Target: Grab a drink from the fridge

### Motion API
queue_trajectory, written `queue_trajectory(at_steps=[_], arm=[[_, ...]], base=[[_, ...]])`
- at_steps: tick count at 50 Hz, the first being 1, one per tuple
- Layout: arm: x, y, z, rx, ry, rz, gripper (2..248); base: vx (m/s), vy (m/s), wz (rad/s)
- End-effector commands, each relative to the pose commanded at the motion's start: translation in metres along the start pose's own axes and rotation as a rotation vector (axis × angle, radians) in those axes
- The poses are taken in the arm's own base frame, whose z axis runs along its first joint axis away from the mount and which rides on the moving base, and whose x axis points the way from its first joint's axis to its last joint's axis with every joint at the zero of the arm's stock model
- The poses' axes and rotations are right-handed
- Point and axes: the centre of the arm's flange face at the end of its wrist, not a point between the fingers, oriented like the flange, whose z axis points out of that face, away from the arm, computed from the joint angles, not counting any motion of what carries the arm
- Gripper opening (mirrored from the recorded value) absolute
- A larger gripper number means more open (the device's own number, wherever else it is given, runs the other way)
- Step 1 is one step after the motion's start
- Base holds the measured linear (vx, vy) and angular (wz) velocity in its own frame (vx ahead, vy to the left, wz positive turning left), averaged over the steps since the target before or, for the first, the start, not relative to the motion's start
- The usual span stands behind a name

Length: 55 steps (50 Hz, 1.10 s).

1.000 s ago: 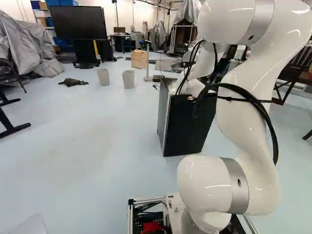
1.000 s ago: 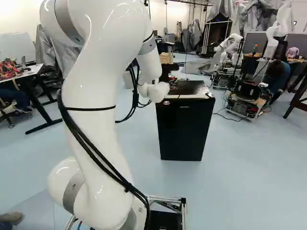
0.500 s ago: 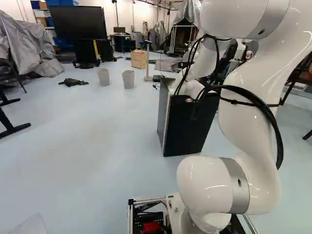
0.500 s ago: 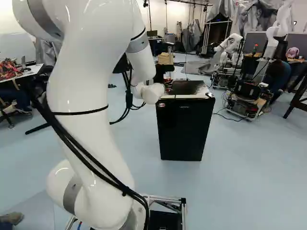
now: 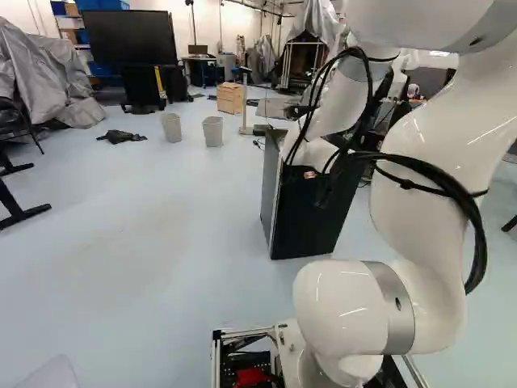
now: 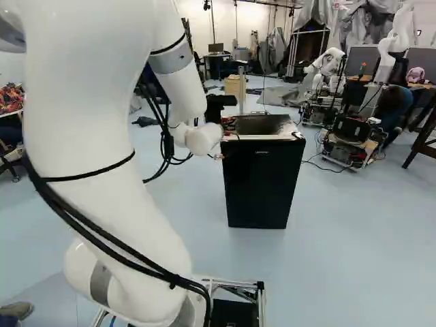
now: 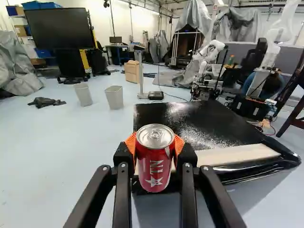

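Observation:
In the left base view my gripper (image 5: 325, 185) is hidden by cables and the wrist. A small red patch shows on the wrist. The wrist view shows the gripper (image 7: 155, 148) shut on the red drink can (image 7: 153, 171), orange pads pressing it from both sides. The can is upright, its silver lid up. Behind it lies the near corner of the fridge's glossy black top (image 7: 190, 123). From the right base view, the fridge front (image 6: 262, 187) looks shut.
Two grey bins (image 7: 114, 97) and a wooden box (image 7: 132, 72) stand on the floor beyond. Another robot (image 6: 347, 133) is behind the fridge to its right, with a person crouching by it. A large screen (image 5: 130, 37) stands far off.
The arm has swung leftwards in the right base view, its wrist carrying the can left across the fridge's front and slightly lower. The base and fridge have stayed put.

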Motion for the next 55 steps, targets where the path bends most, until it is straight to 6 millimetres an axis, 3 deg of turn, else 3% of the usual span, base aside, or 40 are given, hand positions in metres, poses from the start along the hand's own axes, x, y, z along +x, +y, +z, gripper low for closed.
queue_trajectory(at_steps=[29,55], arm=[[-0.034,-0.031,-0.093,0.06,-0.071,-0.003,97],[-0.062,-0.042,-0.147,0.094,-0.113,-0.008,97]], base=[[0.0,0.0,0.0],[0.0,0.0,0.0]])
